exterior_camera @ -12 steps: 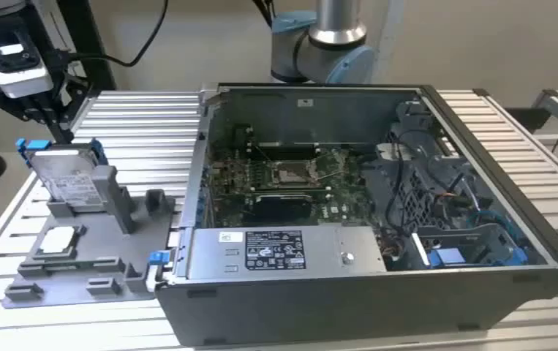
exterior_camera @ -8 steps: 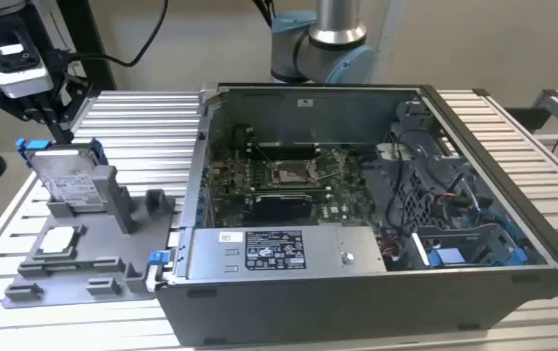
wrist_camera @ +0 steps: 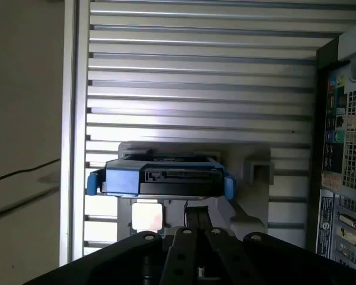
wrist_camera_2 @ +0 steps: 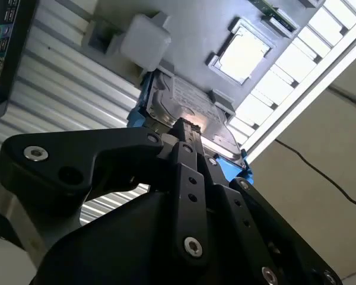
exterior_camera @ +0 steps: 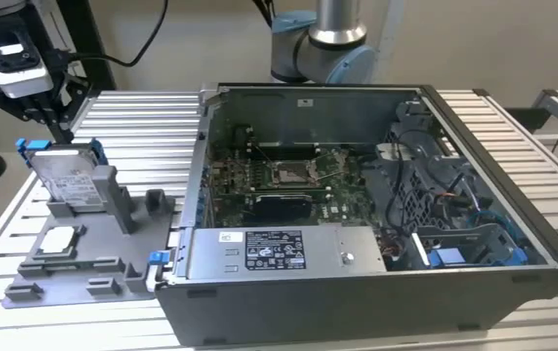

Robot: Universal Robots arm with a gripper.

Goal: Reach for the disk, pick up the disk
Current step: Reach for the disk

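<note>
Disk: flat rectangular silver-grey metal disk (exterior_camera: 67, 179) with white label and blue plastic side rails. It stands on edge in a slot of the grey plastic fixture (exterior_camera: 64, 281), at the exterior view's left.
Gripper: black two-finger gripper (exterior_camera: 61, 131) just above the disk's upper edge. In both wrist views the pincer is narrow, fingers drawn together with nothing between them. Contact with the disk cannot be told.
Progress: the reach looks nearly done. Grasp and lift not done, the disk sits in its slot.
Fixture contents: disk upright, small square silver-white chip (exterior_camera: 59, 238) flat in a recess in front of it.
Case: open dark grey computer case (exterior_camera: 357, 307) just beside the fixture. It holds a green motherboard (exterior_camera: 289, 175), a long grey box with black-white label (exterior_camera: 279, 252) and cables.
Support: slatted metal table (exterior_camera: 142, 117).
</note>
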